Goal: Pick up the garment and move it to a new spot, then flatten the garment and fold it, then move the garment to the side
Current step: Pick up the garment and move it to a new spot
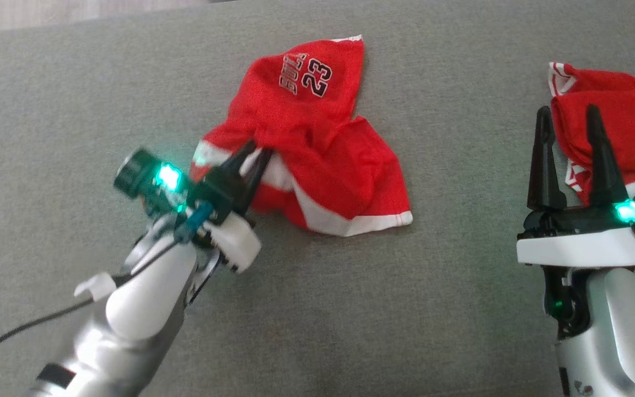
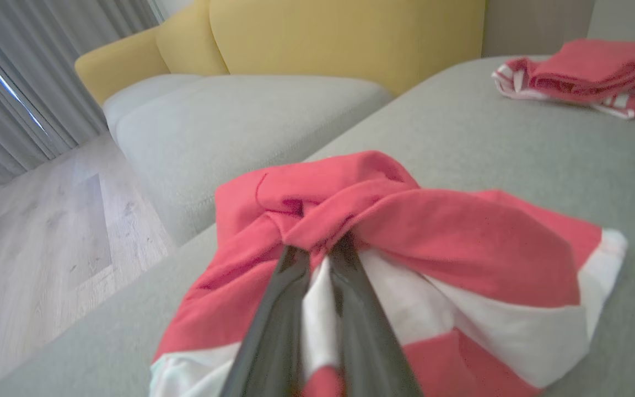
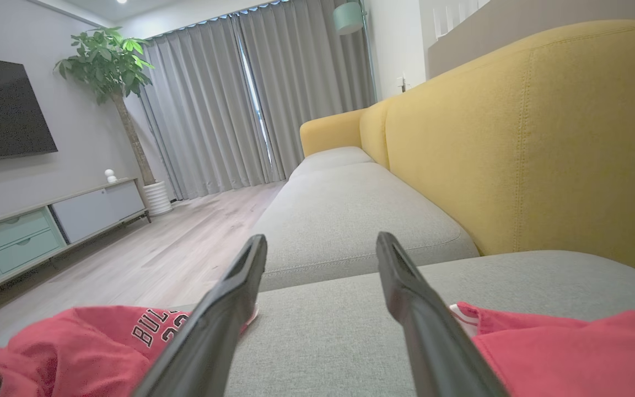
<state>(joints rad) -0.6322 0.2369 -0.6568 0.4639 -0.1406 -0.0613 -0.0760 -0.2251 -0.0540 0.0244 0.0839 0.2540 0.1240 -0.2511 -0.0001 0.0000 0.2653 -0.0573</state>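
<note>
Where its white-trimmed folds bunch up near the middle of the grey sofa seat (image 1: 130,82), the red garment (image 1: 317,138) is clamped in the left hand (image 1: 251,157), whose jaws are drawn together on the cloth. Black print on its far part reads "23", with "BULLS" beside it. The right hand (image 1: 568,118) hangs spread wide apart, holding nothing, just before a second red garment (image 1: 626,110) at the seat's right edge.
</note>
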